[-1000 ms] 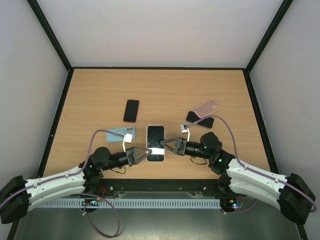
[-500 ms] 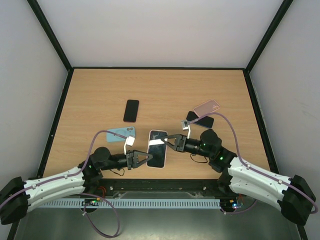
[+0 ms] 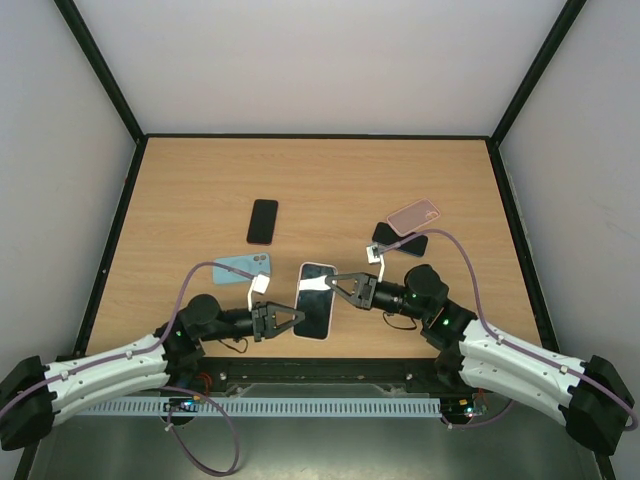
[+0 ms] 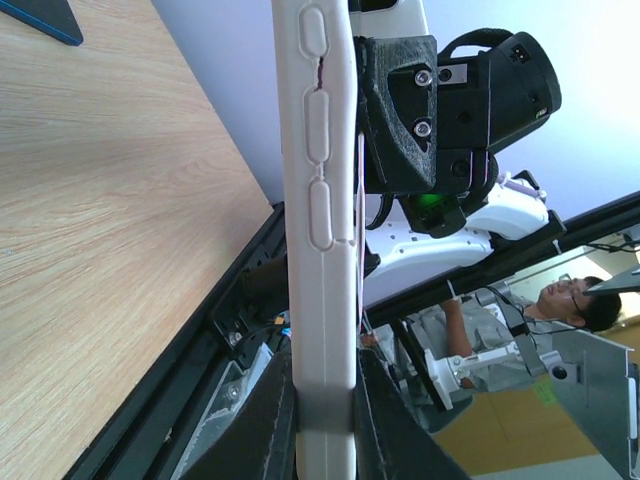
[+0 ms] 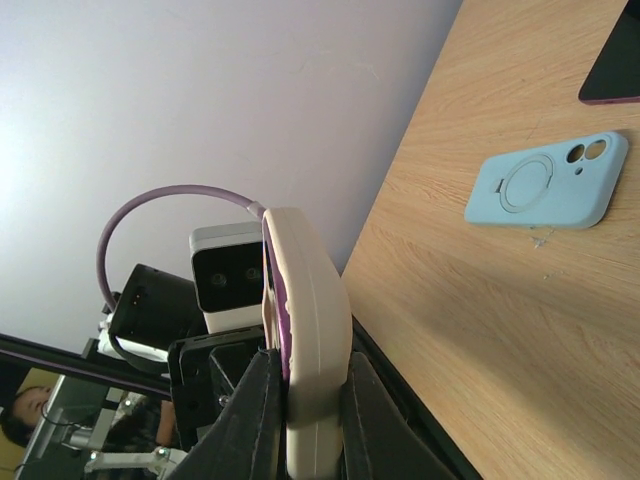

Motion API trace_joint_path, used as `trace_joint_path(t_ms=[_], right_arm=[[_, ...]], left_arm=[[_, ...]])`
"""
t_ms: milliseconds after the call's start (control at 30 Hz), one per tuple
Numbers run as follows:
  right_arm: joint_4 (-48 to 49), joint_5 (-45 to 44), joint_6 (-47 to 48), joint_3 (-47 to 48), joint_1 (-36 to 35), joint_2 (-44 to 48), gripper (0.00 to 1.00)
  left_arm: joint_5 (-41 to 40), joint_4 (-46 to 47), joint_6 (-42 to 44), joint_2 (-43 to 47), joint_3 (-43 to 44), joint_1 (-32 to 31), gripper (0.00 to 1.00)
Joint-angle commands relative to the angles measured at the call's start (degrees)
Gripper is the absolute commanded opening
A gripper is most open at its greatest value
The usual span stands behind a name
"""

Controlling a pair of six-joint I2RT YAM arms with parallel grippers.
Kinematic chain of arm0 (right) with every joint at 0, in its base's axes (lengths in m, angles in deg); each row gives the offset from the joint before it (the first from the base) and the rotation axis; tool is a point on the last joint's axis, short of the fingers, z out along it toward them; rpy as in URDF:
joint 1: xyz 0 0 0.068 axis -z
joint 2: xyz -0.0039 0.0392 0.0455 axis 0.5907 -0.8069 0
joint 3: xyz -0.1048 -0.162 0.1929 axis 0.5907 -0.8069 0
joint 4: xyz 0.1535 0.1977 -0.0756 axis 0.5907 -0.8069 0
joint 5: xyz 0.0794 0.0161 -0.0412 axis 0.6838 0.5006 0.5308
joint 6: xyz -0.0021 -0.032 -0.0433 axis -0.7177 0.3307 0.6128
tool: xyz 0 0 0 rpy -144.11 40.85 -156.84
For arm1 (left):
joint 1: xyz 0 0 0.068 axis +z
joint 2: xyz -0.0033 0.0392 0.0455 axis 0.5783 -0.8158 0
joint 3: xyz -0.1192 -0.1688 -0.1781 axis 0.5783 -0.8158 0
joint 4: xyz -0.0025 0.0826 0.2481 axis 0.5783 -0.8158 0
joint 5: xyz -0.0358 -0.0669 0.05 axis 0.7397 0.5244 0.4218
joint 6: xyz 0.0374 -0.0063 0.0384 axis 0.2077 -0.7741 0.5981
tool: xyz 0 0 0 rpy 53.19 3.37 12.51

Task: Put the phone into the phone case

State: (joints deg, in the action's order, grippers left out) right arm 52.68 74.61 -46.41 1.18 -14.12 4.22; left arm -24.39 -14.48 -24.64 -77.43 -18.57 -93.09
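A phone in a white case (image 3: 315,300) is held off the table between both grippers, near the front edge. My left gripper (image 3: 292,320) is shut on its lower left edge. My right gripper (image 3: 335,288) is shut on its upper right edge. In the left wrist view the case's side with its button bumps (image 4: 320,200) runs up between my shut fingers (image 4: 268,425). In the right wrist view the cream case (image 5: 318,330) shows a purple phone edge inside it, clamped between my fingers (image 5: 255,420).
A light blue case (image 3: 245,267) lies left of the held phone and also shows in the right wrist view (image 5: 545,182). A black phone (image 3: 263,221) lies further back. A pink case (image 3: 414,213) rests on another black phone (image 3: 398,240) at the right.
The cased phone has shifted slightly toward the near edge and tilted. My left gripper moved with it and kept its hold, and my right gripper has closed on it.
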Motion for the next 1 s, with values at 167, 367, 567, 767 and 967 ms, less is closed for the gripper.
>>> trace_joint_path(t_ms=[167, 367, 567, 767, 967], right_arm=[[-0.25, -0.85, 0.8, -0.28, 0.44, -0.58, 0.52], [3.34, 2.92, -2.77, -3.61, 0.44, -1.27, 0.76], [9.24, 5.85, -6.45, -6.67, 0.4, -3.31, 0.77], [15.11, 7.71, -9.36, -7.21, 0.43, -4.99, 0.69], [19.23, 8.64, -10.8, -6.5, 0.38, -7.77, 0.65]], left_arm=[[-10.44, -3.17, -2.33, 2.4, 1.06, -0.25, 0.02], [-16.28, 2.16, -3.18, 2.76, 1.06, -0.25, 0.02], [-19.92, 7.67, -3.82, 2.69, 0.92, -0.19, 0.02], [-21.04, 10.63, -4.46, 1.61, 0.94, -0.16, 0.02], [-20.57, 12.81, -5.2, -1.07, 0.91, -0.16, 0.02]])
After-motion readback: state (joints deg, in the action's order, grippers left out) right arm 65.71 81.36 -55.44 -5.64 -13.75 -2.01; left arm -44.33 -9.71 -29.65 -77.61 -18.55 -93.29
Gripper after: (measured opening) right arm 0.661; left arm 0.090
